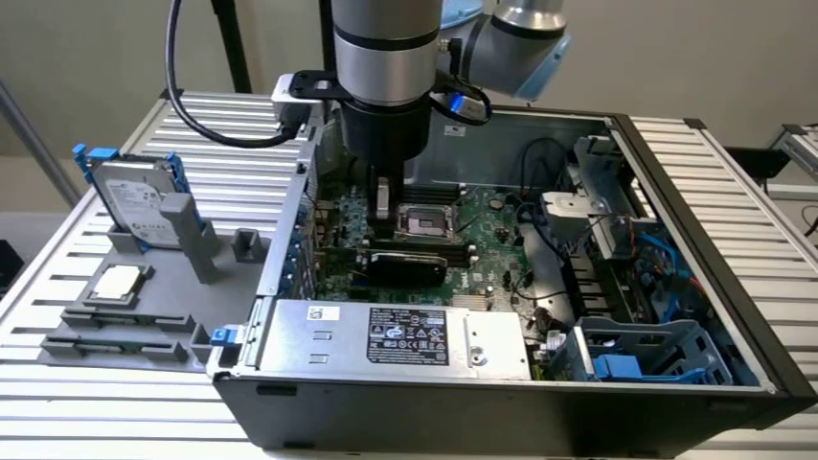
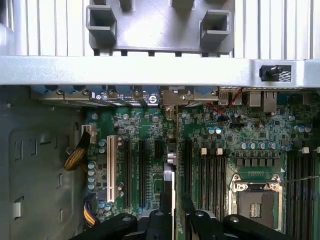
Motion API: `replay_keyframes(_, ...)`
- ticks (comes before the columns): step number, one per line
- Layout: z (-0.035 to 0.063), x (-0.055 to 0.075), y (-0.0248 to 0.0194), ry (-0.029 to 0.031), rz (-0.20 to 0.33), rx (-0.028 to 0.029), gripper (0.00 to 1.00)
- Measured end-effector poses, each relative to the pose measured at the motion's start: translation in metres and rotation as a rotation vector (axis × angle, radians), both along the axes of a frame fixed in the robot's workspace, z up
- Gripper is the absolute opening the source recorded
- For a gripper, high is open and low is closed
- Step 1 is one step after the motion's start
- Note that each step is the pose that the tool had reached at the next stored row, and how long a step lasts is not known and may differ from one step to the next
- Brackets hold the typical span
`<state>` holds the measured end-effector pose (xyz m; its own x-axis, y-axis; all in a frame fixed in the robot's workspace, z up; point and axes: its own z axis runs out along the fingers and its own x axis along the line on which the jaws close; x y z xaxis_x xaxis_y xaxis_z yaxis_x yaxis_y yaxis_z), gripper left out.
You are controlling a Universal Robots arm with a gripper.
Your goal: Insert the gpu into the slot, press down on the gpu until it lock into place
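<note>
**Gripper inside the open computer case (image 1: 511,422).** The fingers (image 2: 196,222) of my gripper (image 2: 177,222) were nearly closed, above the gpu (image 2: 169,185), with nothing between them. The gpu stood on edge on the motherboard (image 2: 225,135), between the black expansion slots (image 2: 127,170) and the memory slots (image 2: 210,182). Its bracket end pointed toward the case's rear wall.

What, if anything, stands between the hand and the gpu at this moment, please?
Nothing visible does: the hand hangs directly above the gpu, which stands on edge on the motherboard near the processor socket.
</note>
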<state>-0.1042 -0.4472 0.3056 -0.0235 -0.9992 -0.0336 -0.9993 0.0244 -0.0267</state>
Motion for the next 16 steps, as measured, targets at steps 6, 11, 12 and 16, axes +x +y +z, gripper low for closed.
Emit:
replay_keyframes(6,-0.0002,-0.014,0.0000,0.0075,-0.001,-0.0002,0.11)
replay_keyframes(11,-0.0003,-0.022,0.0000,0.0554,0.000,-0.0037,0.11)
replay_keyframes(12,-0.0003,-0.023,-0.0001,0.0677,0.000,-0.0048,0.11)
replay_keyframes(16,-0.0004,-0.029,0.0000,0.1134,0.000,-0.0090,0.11)
